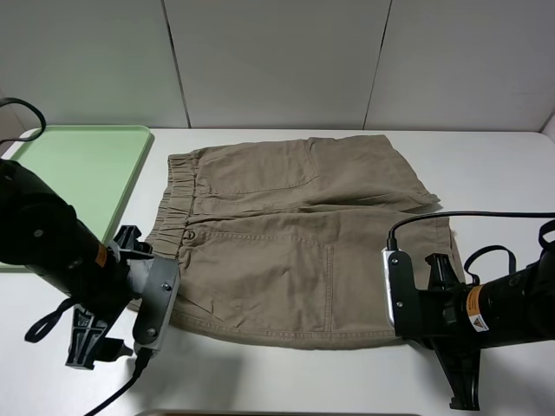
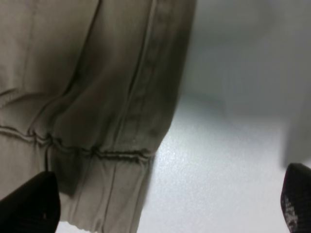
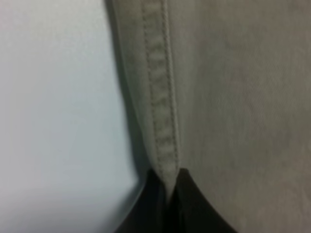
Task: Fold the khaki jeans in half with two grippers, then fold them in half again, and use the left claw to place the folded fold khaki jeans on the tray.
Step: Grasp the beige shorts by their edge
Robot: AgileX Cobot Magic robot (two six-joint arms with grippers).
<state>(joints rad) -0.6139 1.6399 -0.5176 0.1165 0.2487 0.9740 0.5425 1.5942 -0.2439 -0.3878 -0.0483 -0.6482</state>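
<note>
The white tabletop (image 1: 486,173) carries the khaki jeans (image 1: 286,243), spread flat at its middle, with the mint tray (image 1: 78,165) at the far left. The right claw (image 3: 170,191) is pinched tight on the near leg hem. The left claw (image 2: 163,204) gapes wide at the near waistband corner, gripping nothing. This looks like the grasp for the first fold: the left must close on cloth, then both lift together.
</note>
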